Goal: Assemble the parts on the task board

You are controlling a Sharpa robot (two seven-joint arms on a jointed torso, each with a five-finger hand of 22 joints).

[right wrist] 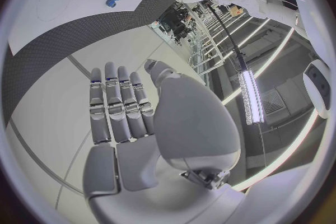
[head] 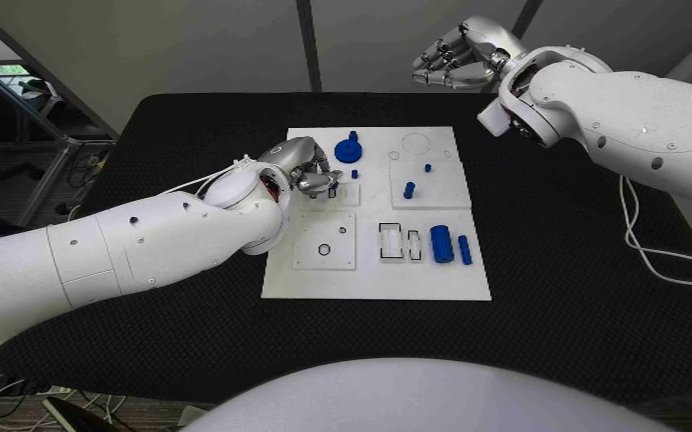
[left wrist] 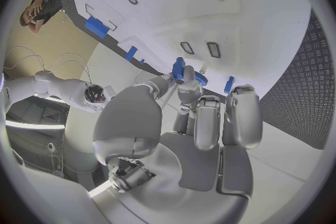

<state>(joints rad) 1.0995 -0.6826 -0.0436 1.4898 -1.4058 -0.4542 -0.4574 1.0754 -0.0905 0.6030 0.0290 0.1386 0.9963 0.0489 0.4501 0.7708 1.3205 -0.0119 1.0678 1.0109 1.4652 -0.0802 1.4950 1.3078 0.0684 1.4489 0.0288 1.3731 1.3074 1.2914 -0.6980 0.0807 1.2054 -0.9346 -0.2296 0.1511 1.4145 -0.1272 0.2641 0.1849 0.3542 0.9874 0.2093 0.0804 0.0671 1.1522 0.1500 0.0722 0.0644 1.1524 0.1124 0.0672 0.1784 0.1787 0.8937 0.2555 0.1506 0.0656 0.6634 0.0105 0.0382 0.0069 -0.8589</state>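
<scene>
The left hand (head: 306, 167) and its arm (head: 159, 237) lie across the task board's (head: 375, 287) left side, blocking approach there. The board's right side is open from above, where a blue cylinder (head: 441, 243), a thinner blue peg (head: 464, 248) and perhaps two upright pins (head: 410, 190) stand.

The head camera looked down on the whole white board (head: 375, 214) from above; the left wrist camera sat close over it, the right wrist camera well back, all sharing it.
</scene>
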